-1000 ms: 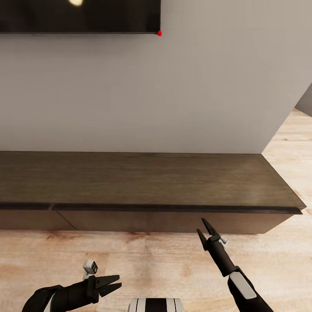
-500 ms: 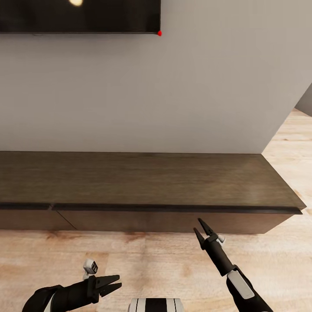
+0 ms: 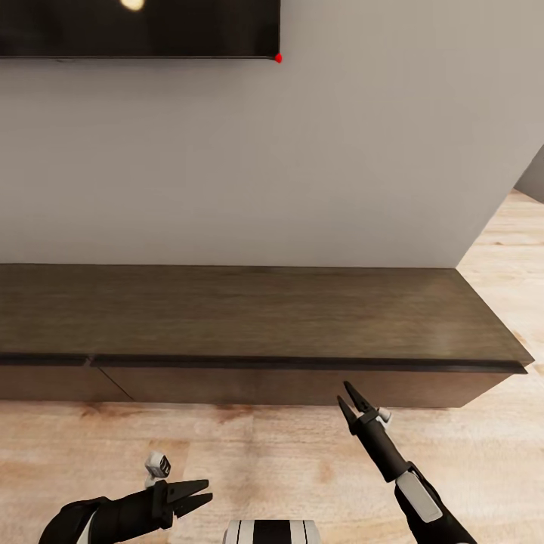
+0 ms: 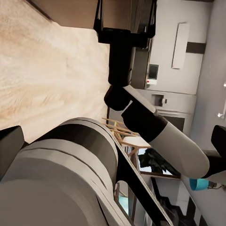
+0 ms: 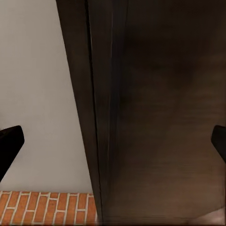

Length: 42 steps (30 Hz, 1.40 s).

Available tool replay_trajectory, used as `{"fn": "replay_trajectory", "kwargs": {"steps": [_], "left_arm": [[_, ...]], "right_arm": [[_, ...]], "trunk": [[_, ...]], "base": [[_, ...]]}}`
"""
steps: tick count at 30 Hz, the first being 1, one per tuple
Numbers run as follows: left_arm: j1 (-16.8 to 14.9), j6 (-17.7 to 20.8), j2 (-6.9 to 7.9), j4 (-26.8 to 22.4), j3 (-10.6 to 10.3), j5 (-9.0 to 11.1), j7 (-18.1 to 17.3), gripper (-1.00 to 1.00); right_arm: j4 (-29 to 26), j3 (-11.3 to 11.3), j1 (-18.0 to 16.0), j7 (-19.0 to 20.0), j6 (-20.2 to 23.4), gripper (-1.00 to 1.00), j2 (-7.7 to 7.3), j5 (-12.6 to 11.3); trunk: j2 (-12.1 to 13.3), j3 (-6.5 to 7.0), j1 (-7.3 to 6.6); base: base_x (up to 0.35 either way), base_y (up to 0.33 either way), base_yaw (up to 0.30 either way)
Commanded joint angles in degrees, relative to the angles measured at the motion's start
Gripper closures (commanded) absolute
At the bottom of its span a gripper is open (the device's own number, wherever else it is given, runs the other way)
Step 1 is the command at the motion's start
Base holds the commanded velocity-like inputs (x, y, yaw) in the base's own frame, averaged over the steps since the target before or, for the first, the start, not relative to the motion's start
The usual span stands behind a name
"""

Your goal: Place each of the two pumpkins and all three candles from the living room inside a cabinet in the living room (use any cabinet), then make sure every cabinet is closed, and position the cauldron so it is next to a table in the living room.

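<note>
This is a home living room. A long low dark brown cabinet [image 3: 257, 317] with flat handleless fronts runs along a plain pale grey wall [image 3: 340, 151], and a black flat screen [image 3: 136, 26] hangs on that wall above it, with a small red light at its lower corner. The floor [image 3: 287, 453] is light wood plank. The left wrist view looks past the robot into further rooms with white fitted units [image 4: 176, 101] and a wooden chair frame [image 4: 125, 134].

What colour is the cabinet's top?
Dark brown wood grain; the cabinet shows best in the head view.
</note>
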Motion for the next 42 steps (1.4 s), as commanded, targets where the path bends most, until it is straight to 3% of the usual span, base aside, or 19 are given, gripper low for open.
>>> {"fn": "replay_trajectory", "kwargs": {"steps": [1,13,42], "left_arm": [[0.0,0.6,0.01,0.0,0.0,0.1,-0.1,-1.00],[0.1,0.6,0.10,-0.1,0.0,0.2,-0.1,-1.00],[0.1,0.6,0.10,-0.1,0.0,0.2,-0.1,-1.00]], "right_arm": [[0.0,0.0,0.0,0.1,0.5,-1.00,0.00,-0.3],[0.0,0.0,0.0,0.2,0.5,-1.00,0.00,-0.1],[0.1,0.0,0.0,0.1,0.7,-1.00,0.00,-0.1]], "trunk": [[0.0,-0.04,-0.01],[0.0,-0.04,-0.01],[0.0,-0.04,-0.01]], "base": [[0.065,0.000,0.000],[0.129,0.000,0.000],[0.021,0.011,0.000]]}}
